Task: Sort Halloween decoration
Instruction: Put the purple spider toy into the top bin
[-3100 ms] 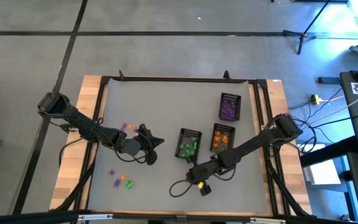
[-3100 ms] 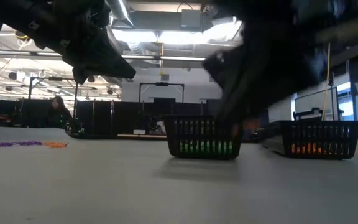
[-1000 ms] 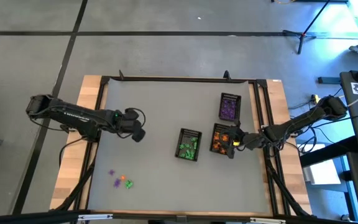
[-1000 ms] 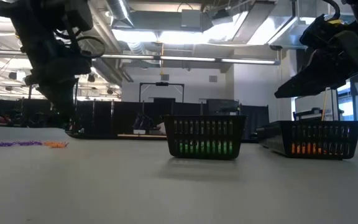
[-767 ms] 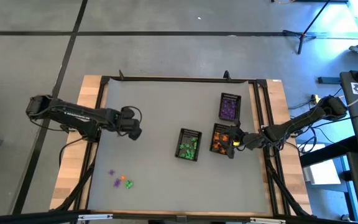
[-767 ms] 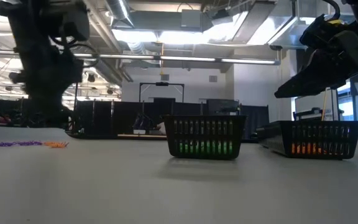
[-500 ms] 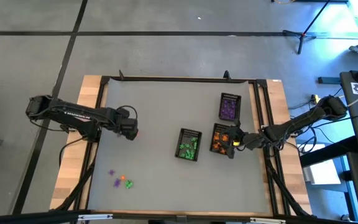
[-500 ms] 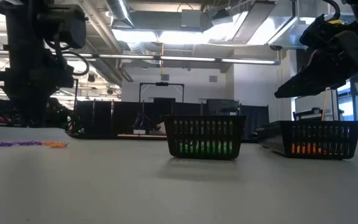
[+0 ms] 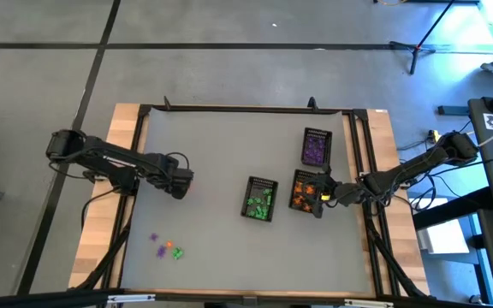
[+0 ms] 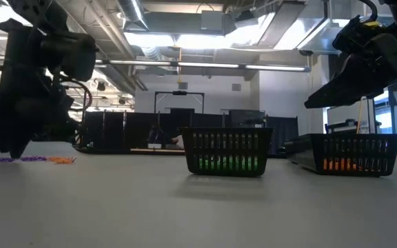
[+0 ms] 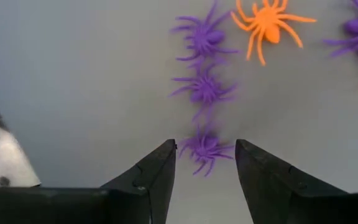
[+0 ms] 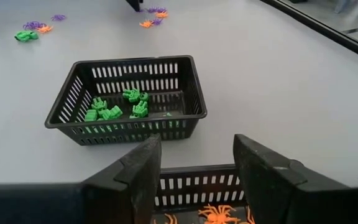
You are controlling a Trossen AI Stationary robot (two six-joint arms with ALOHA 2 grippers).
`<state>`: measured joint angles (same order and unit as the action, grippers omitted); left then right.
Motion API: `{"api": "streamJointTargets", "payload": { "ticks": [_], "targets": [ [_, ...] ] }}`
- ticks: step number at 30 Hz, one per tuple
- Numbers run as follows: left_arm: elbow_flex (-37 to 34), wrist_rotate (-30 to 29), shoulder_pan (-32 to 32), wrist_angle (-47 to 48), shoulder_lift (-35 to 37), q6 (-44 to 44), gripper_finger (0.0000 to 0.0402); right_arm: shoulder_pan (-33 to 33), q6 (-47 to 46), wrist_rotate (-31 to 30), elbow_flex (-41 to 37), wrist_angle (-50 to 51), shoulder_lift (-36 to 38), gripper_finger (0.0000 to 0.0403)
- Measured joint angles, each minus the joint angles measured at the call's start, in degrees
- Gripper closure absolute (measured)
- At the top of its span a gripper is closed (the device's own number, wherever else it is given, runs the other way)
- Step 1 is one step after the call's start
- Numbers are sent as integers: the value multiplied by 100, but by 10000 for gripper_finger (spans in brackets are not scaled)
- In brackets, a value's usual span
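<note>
Left gripper (image 9: 181, 181) is positioned over the left half of the table (image 9: 221, 137), fingers partly open and holding nothing. In its wrist view a purple spider (image 11: 204, 148) lies on the surface between the fingertips; two more purple spiders (image 11: 204, 88) and an orange spider (image 11: 267, 22) lie just beyond. A separate small cluster of purple, orange and green trinkets (image 9: 168, 249) lies near the front-left corner. The green basket (image 9: 260, 198) sits right of centre and contains green pieces (image 12: 114, 109). The orange basket (image 9: 306, 190) stands just right of it, the purple basket (image 9: 316, 147) behind that. Right gripper (image 9: 322, 195) hangs above the orange basket, fingers apart, empty.
</note>
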<state>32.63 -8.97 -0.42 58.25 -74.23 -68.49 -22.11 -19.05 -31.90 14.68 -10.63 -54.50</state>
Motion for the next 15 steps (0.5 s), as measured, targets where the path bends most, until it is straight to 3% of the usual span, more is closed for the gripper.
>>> {"api": "streamJointTargets", "payload": {
  "ticks": [10, 15],
  "targets": [
    [-148, 212, -51, -288, -375, -353, 243, 1, 0, 0, 0, 0, 0, 205],
    [-138, 265, -51, -305, -385, -350, 270, 0, 0, 0, 0, 1, 0, 205]
  ]
}}
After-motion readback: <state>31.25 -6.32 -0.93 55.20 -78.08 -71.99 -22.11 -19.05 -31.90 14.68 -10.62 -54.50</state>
